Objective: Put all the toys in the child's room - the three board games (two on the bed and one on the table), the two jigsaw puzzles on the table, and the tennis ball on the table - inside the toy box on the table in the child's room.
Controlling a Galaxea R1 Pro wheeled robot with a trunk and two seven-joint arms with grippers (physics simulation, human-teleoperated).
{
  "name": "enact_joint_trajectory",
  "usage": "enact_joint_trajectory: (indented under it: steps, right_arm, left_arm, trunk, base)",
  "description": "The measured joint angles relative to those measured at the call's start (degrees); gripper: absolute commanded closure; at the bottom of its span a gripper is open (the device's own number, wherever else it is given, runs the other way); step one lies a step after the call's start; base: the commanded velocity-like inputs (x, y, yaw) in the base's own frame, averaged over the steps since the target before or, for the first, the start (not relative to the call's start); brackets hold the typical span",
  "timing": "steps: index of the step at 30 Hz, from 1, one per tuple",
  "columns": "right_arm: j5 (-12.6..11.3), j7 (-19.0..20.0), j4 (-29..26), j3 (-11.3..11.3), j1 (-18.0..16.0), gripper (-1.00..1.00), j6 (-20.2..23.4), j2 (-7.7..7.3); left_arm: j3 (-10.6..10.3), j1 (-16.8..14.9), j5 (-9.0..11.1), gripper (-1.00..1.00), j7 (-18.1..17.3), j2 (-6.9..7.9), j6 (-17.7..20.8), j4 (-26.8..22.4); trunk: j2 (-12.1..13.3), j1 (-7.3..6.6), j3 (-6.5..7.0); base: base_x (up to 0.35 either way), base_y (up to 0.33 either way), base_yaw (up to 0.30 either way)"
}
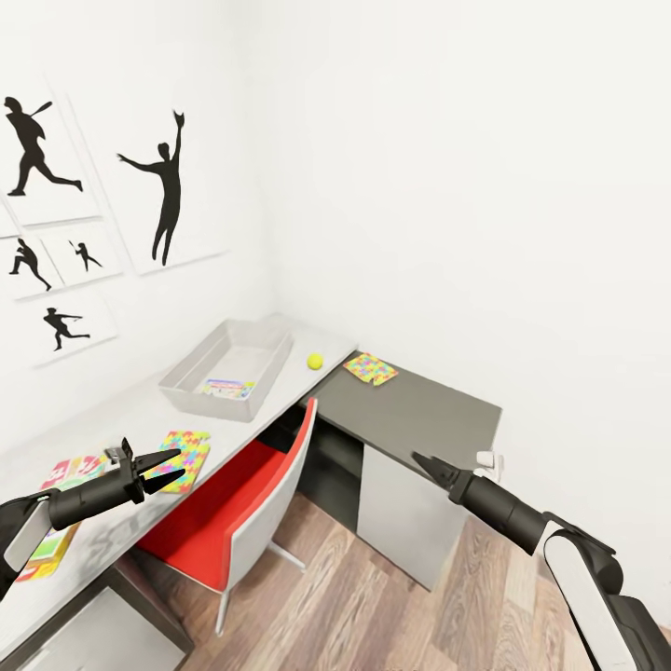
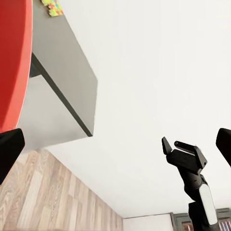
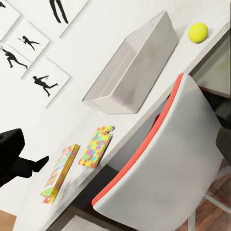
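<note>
No legible text, brand, number or sign anywhere. Printed covers on the board game (image 1: 229,389) inside the toy box (image 1: 191,365) and on the board game (image 3: 60,172) at the table (image 1: 112,424) edge, but print far too small and blurred to read. Wall posters (image 1: 56,177) bearing black baseball silhouettes only, without lettering.
</note>
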Motion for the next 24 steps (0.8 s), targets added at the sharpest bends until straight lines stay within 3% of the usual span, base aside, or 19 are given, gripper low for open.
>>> enact_joint_trajectory:
  steps: [10,16,24]
  right_arm:
    - [0.08,0.04,-0.05,0.09,0.0,-1.0,-0.06,0.15]
    - [0.28,-0.18,0.03,2.39,-0.01,-1.0,-0.1,0.17]
    - [0.27,-0.23,0.04,2.75,-0.01,-1.0,-0.11,0.17]
  left_arm:
    - [0.07,0.01,0.0,-1.0,0.01,0.03,-0.01,-0.01]
    - [0.09,0.01,0.01,-1.0,0.02,0.02,0.0,0.0]
    - [0.05,0.01,0.0,-1.0,0.03,-0.05,0.0,0.0]
  trunk:
    - [0.0,-0.01,0.87]
    - [0.0,0.0,1.42]
    - [0.0,0.0,2.17]
  base:
    - [-0.028,0.005,-0.093]
    - [-0.086,0.0,-0.011]
    - [-0.122,0.0,-0.001]
